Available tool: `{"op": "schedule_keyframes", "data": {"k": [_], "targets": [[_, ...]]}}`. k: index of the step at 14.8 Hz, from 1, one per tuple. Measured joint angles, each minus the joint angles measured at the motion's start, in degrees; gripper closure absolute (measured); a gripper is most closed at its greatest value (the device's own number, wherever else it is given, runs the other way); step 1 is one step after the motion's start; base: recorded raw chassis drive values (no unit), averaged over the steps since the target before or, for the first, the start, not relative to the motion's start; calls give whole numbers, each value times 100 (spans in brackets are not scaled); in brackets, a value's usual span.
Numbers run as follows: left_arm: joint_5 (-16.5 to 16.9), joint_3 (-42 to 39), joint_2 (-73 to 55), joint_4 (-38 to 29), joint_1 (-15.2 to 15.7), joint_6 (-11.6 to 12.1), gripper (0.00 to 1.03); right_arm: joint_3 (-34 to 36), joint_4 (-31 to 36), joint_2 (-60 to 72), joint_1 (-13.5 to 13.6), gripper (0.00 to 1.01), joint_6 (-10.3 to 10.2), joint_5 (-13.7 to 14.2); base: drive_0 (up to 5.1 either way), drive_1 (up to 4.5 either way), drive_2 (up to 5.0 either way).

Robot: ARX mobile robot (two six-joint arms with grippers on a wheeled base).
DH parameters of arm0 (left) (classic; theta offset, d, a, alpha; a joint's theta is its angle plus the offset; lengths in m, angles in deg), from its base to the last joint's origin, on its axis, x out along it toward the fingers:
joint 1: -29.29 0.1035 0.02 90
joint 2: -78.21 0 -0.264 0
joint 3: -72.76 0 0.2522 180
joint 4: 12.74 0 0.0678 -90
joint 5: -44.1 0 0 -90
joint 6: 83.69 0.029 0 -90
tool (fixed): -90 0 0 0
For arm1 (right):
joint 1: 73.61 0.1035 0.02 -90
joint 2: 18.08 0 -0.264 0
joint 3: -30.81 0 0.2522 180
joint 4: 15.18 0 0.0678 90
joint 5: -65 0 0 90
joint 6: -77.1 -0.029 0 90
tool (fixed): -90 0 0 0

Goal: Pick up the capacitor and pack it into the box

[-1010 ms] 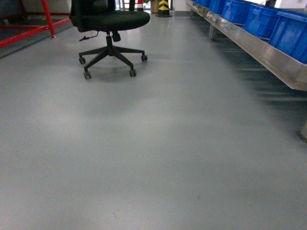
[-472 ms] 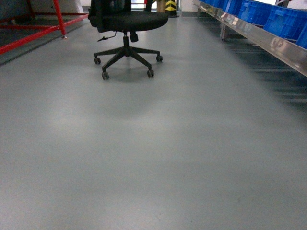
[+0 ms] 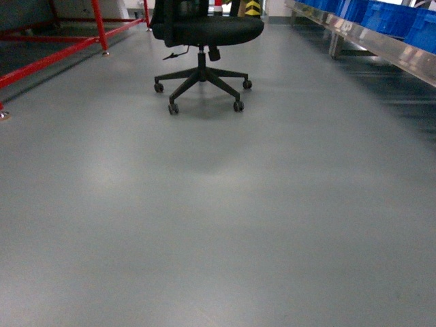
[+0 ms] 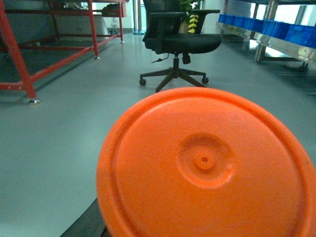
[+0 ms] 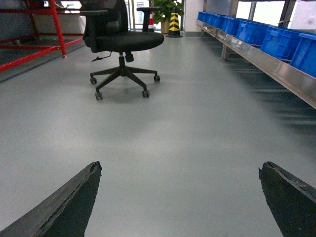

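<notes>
An orange round object (image 4: 207,168) with a raised rim and a moulded centre dimple fills most of the left wrist view, held up off the grey floor. My left gripper (image 4: 207,219) is shut on it. Only a dark strip of one finger (image 4: 89,223) shows, against the object's lower left edge. Whether this object is the capacitor I cannot tell. My right gripper (image 5: 180,170) stands open over bare floor, fingers (image 5: 74,197) far apart and nothing between them. The box is out of view. Neither gripper shows in the head view.
A black office chair (image 3: 201,41) on castors stands ahead at the middle. A red metal frame (image 3: 48,58) runs along the left. On the right, a steel shelf (image 3: 388,48) carries blue bins (image 3: 392,17). A yellow-black cone (image 5: 174,22) stands far back.
In the head view the chair has shifted right and slightly nearer. The red frame has come further into view on the left, and the blue bins have slid toward the right edge.
</notes>
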Motion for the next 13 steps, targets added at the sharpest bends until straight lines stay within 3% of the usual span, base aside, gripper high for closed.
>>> {"op": "schedule_keyframes", "data": {"k": [13], "targets": [[-4,0,0,0,0,0,59,0,17,2,0,3,0,0,-480,284,224]]}}
